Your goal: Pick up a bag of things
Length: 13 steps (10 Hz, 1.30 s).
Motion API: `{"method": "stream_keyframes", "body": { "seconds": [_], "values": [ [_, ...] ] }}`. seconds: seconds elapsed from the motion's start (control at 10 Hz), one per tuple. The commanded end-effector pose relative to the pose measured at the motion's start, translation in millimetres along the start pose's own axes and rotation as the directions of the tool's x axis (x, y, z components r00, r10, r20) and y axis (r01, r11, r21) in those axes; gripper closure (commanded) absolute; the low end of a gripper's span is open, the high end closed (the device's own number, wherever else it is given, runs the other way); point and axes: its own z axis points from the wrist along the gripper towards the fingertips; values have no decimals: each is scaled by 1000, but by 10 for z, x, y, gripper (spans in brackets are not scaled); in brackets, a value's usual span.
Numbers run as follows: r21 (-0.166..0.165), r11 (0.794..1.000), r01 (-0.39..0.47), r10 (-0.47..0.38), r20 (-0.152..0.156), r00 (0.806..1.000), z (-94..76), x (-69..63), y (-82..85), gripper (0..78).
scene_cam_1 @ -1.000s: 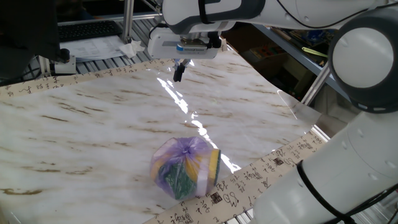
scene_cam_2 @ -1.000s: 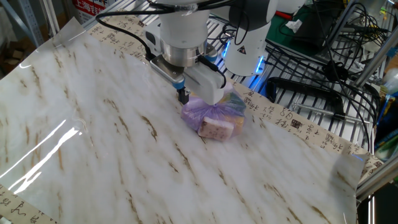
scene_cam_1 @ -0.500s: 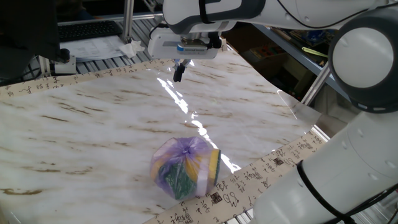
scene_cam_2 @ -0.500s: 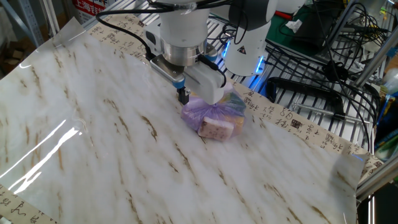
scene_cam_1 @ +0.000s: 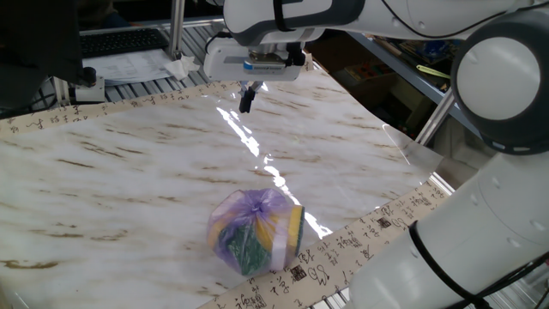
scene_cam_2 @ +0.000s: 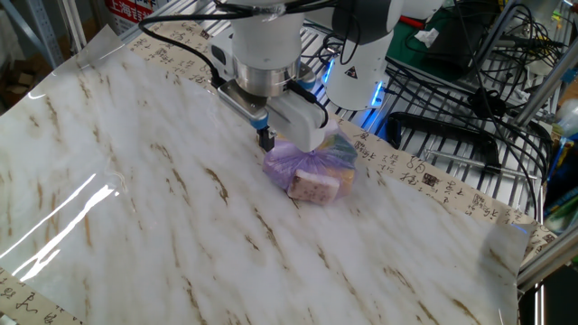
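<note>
The bag of things (scene_cam_1: 256, 230) sits on the marbled tabletop (scene_cam_1: 129, 172) near its front edge, close to the strip of printed characters (scene_cam_1: 360, 236). It is a rounded purple translucent bundle, knotted on top, with green, yellow and white contents showing through. The end effector (scene_cam_1: 247, 99) hangs above the tabletop with nothing in it. Its dark fingers look drawn close together, though neither view settles whether a gap remains between them.

The two views disagree on how near it stands to the bag. One fixed view puts it well apart, toward the far side; the other fixed view puts its tips (scene_cam_2: 266, 140) just beside the bag's near shoulder. That is likely a trick of viewing angle, since the end effector is raised.

Several risks follow:
- If the fingers descend as narrow as they look, they may press onto the bag and push it aside.
- The film is thin and slippery (and the tabletop looks glossy), so a side contact could slide the bag toward the nearby edge.
- Pinching only loose plastic could let it slip out or tear under the load.
- Gripping too low may squeeze the contents and roll the round bundle out of the fingers.
</note>
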Motion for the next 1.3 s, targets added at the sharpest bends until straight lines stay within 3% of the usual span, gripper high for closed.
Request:
{"method": "stream_keyframes", "body": {
  "seconds": [0.1, 0.7, 1.0, 1.3],
  "values": [
    [-1, 1000, 8, -8, 15, 1000, -13, -5, 0, 776],
    [4, 1000, -5, 5, 16, 1000, -13, -5, 0, 776],
    [5, 1000, -17, 17, -32, 999, -13, -5, 0, 776],
    [-2, 999, -32, 32, -37, 999, -13, -5, 0, 776]
  ]
}}
